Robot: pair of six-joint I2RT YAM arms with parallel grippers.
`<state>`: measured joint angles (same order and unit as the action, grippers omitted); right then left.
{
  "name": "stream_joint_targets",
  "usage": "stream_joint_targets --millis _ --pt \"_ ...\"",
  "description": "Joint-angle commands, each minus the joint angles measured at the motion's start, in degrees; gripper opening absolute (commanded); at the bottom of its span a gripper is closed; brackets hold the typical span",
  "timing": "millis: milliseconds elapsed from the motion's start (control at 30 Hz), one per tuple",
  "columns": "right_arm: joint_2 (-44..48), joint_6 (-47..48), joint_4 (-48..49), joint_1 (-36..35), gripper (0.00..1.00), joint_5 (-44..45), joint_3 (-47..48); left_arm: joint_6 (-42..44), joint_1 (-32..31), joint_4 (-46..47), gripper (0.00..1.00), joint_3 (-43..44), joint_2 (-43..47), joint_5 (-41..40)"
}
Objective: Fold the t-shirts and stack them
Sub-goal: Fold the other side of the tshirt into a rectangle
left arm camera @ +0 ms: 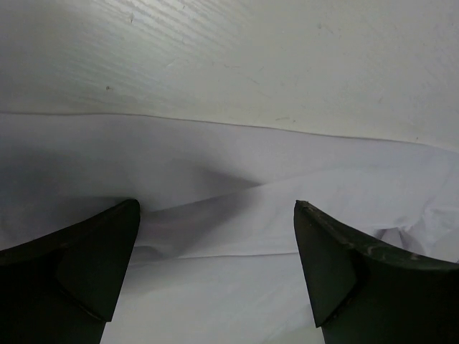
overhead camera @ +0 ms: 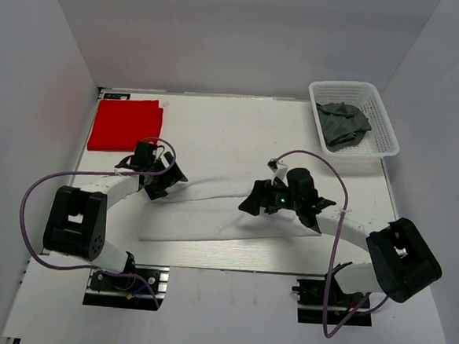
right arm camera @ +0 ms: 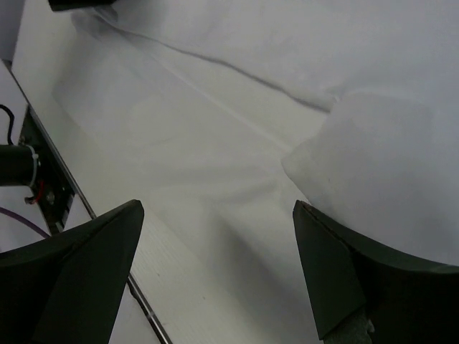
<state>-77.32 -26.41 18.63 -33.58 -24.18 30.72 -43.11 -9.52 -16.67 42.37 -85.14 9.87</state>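
White tee (overhead camera: pixel 210 218) lies spread across mid-frame on the bench (overhead camera: pixel 216 132), rumpled, with a ridge along its upper edge. Red tee (overhead camera: pixel 125 124) sits folded at upper left, well apart.

Left pincer (overhead camera: pixel 169 185) is spread wide over the white tee's left upper edge and holds nothing; I can't tell if the tips touch the cloth. Right pincer (overhead camera: pixel 249 203) is also wide and empty, over the tee's right half.

I judge the cloth light, limp and prone to sag and drag, so I'd pinch it at an edge or corner, both sides together, gathering only one layer.

Basket (overhead camera: pixel 386 124) at upper right holds dark cloth (overhead camera: pixel 341 125).

No brand, tag or writing that I can read.
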Motion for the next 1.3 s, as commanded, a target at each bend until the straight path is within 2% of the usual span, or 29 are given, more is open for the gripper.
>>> stream_joint_targets --millis 0,133,267,400,500,600,667,700,733,767,833,900,1033,1133,1167,1267 --pt "-1.0 0.0 1.4 -0.3 0.90 0.6 -3.4 0.7 -0.1 -3.1 1.00 -4.7 0.5 -2.8" --pt "-1.5 -0.2 -0.6 -0.4 0.90 4.0 -6.4 0.7 -0.1 -4.2 1.00 -5.3 -1.5 -4.5" --pt "0.2 1.6 -3.0 -0.6 0.90 2.1 -6.6 0.7 -0.1 -5.4 1.00 -5.3 -1.5 -5.0" --pt "5.8 6.8 -8.2 -1.2 0.90 -4.7 1.0 2.5 -0.1 -6.0 1.00 -1.7 2.5 -4.5" --pt "11.6 7.3 -7.7 -1.2 0.90 -7.7 4.0 4.0 -0.1 -6.0 1.00 0.3 7.0 -4.0" --pt "12.8 5.4 -6.1 -0.9 0.90 -2.4 5.8 6.6 -0.1 -7.2 1.00 4.7 10.0 -5.6" --pt "12.6 4.6 -0.3 -0.8 0.90 5.2 3.4 8.0 0.5 -8.5 1.00 8.2 11.0 -6.7" --pt "11.1 2.4 3.5 -0.7 0.90 6.5 2.9 8.0 0.5 -8.5 1.00 9.6 11.1 -7.2" --pt "10.2 1.5 4.2 -0.4 0.90 7.5 2.2 8.0 0.5 -8.5 1.00 9.7 12.5 -7.2" --pt "7.6 1.4 5.1 -0.4 0.90 4.6 2.5 8.0 0.5 -7.6 1.00 9.7 13.1 -7.2" --pt "2.8 0.7 5.4 -0.8 0.90 6.3 4.8 8.0 0.5 -5.8 1.00 8.6 14.2 -6.2" --pt "-3.3 0.1 11.6 -0.6 0.90 3.1 5.1 8.0 1.0 -3.3 1.00 6.8 15.5 -4.1" --pt "-12.7 -4.2 12.1 -0.6 0.90 -0.4 7.5 9.3 1.0 -3.5 1.00 6.1 15.5 -3.5" --pt "-15.6 -10.9 18.5 -0.6 0.90 -4.7 3.0 9.3 1.0 -4.8 1.00 5.5 15.0 -4.9" --pt "-16.9 -13.5 21.0 -0.5 0.90 -4.9 -0.5 9.3 1.0 -4.8 1.00 5.5 15.0 -4.9" --pt "-21.2 -14.8 22.6 -0.4 0.90 -2.5 -3.3 9.3 1.0 -4.8 1.00 5.0 13.7 -4.3"
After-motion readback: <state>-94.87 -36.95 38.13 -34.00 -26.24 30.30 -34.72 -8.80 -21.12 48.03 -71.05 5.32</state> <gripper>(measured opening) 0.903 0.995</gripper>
